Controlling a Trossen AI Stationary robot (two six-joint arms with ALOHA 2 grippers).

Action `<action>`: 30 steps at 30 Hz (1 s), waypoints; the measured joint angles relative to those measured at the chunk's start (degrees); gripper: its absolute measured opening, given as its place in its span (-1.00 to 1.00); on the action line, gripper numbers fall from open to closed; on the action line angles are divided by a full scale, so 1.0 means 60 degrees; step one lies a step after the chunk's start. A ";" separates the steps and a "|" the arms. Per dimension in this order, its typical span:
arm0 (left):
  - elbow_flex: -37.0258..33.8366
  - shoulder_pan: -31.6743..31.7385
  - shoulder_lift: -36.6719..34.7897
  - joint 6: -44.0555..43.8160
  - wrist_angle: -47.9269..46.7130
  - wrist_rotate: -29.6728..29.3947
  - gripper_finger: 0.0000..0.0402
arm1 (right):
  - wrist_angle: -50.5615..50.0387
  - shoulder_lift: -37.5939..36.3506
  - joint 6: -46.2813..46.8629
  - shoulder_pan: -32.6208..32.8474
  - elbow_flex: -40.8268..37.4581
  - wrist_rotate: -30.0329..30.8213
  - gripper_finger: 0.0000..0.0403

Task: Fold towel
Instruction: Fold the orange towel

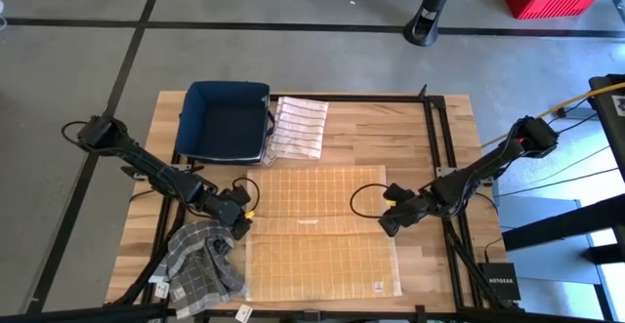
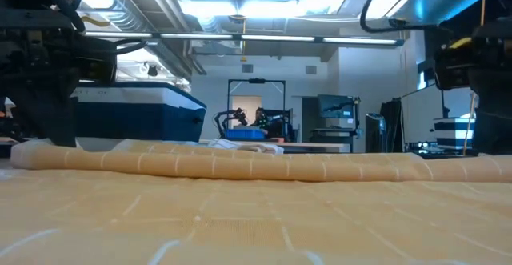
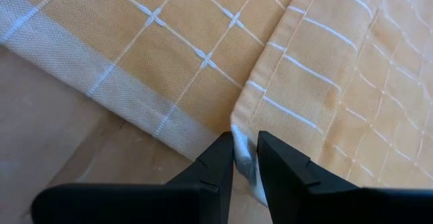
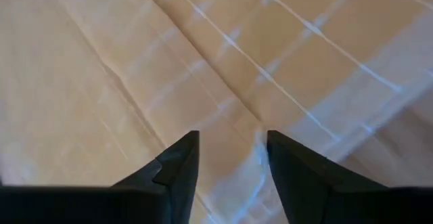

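A yellow towel (image 1: 322, 230) with thin white lines lies flat on the wooden table. A fold ridge (image 2: 240, 165) runs across its middle from left to right. My left gripper (image 1: 239, 225) is at the ridge's left end, part open, its fingers either side of the towel (image 3: 325, 82). My right gripper (image 1: 391, 223) is at the ridge's right end. It is open, and its fingers stand either side of a crease (image 4: 237, 105) near the towel's white-banded edge. My left gripper has the corner of the upper layer (image 3: 242, 143) between its two fingers (image 3: 216, 163), not yet pinched, at the towel's left edge. The fingers slant down from the table's left side. The rest of the towel lies on the table, the lower layer (image 3: 135, 48) spread beside it. My right gripper: whether its fingers touch the towel, I cannot tell.
A dark blue bin (image 1: 227, 120) stands at the far left, with a white striped towel (image 1: 298, 128) beside it. A grey checked cloth (image 1: 200, 260) lies crumpled at the near left corner. A black frame (image 1: 437, 147) runs along the table's right side.
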 joint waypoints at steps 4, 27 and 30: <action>0.0000 0.0000 0.0000 0.0000 0.0001 0.0000 -0.70 | -0.0434 0.0000 0.0030 0.0002 -0.0004 -0.0093 -0.30; 0.0564 -0.0012 -0.0008 0.1279 0.0029 -0.0182 -0.97 | -0.2239 0.0496 -0.1781 0.0047 0.1315 0.0392 -0.96; 0.1178 -0.0061 -0.0022 0.1847 -0.0107 -0.0185 -0.95 | -0.3765 0.0081 -0.1933 0.0281 0.2196 0.1035 -0.96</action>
